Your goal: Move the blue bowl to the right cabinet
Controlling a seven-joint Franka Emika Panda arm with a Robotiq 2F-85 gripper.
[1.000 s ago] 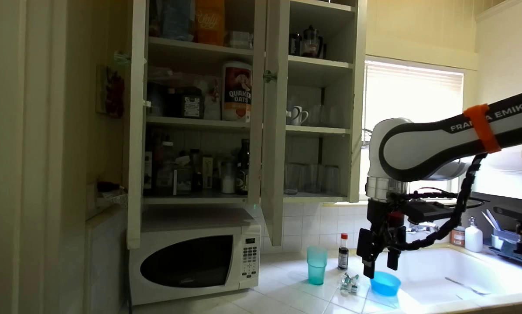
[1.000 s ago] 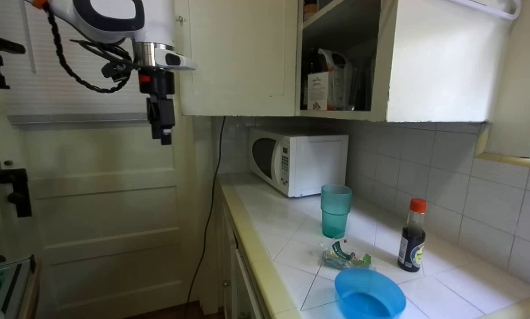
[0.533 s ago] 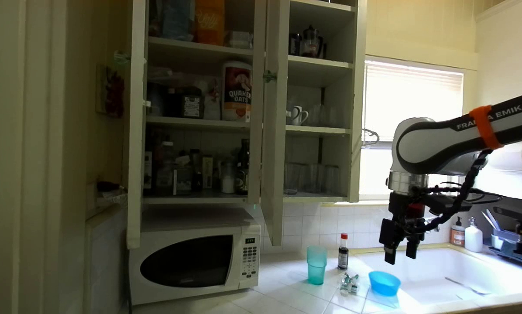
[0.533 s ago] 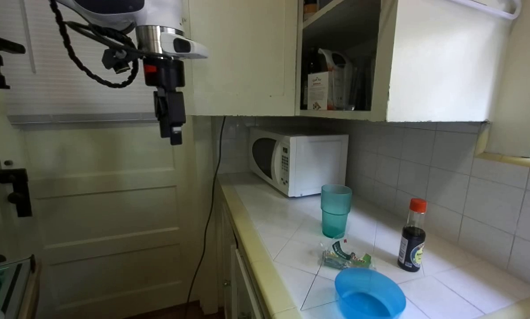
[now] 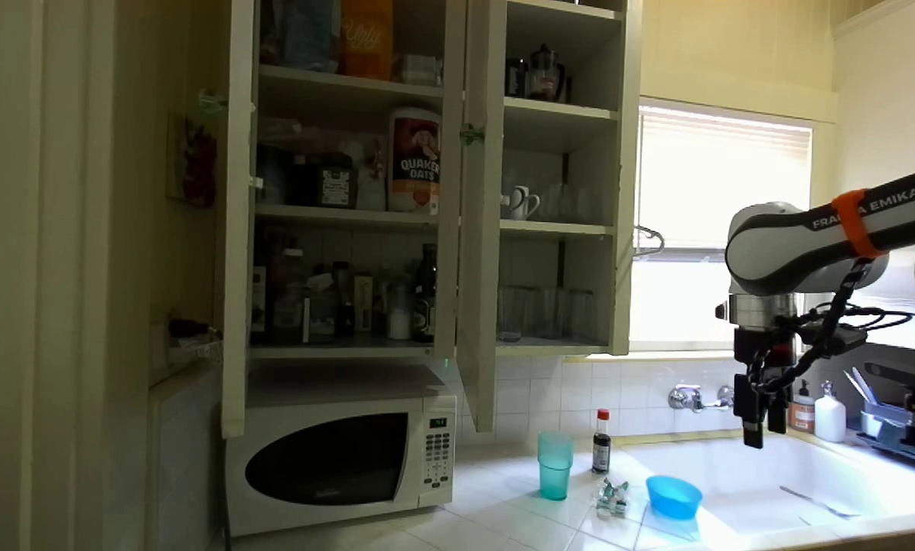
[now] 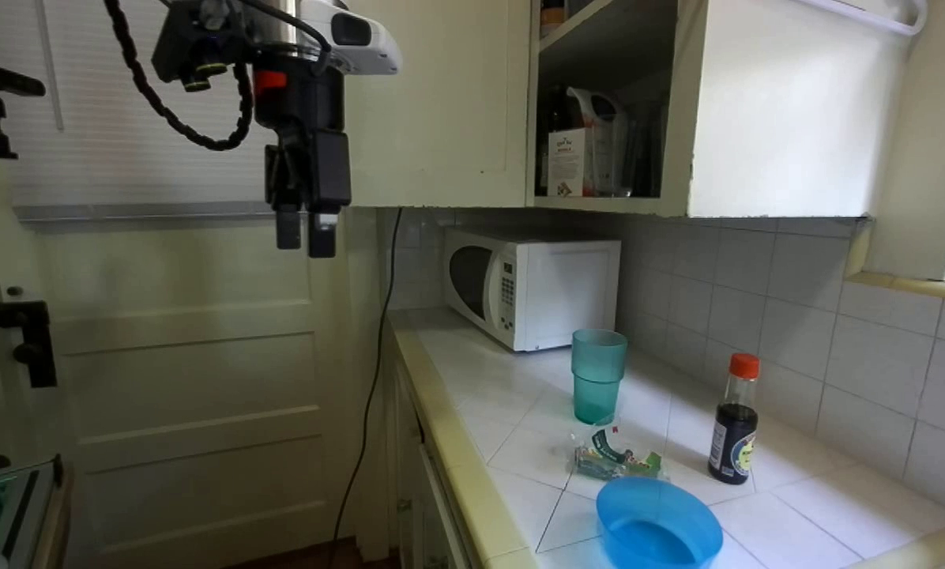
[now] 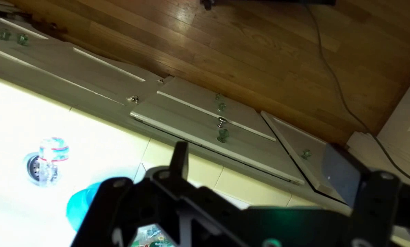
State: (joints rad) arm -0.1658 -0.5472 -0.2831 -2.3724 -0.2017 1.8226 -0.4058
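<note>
While I steered from afar, the white-and-black jointed arm (image 5: pixel 779 249) with its orange band reached inward and bent down at the wrist, so the black two-fingered gripper (image 5: pixel 765 429) hung in the air, tips downward. I had it spread wide, as the wrist view showed plainly. The small shallow bright light-blue plastic-looking bowl (image 6: pixel 658 525) sat lower than the gripper, off to one side and apart from it, on the white-tiled counter (image 6: pixel 512 427); in the wrist view part of the gripper hid some of the bowl. Up and picture-left of the gripper, in an exterior view, stood the narrower white-framed cabinet (image 5: pixel 561 227) with clear glassware (image 5: pixel 549 314) on its shelves. Since half a second earlier, I had swung the gripper farther picture-right in that view, uncovering the silvery metal tap (image 5: pixel 687 398). In an exterior view it loomed larger, and its two fingers (image 6: pixel 321 239), overlapping before, showed a gap between them. The bowl stayed where it had been.
</note>
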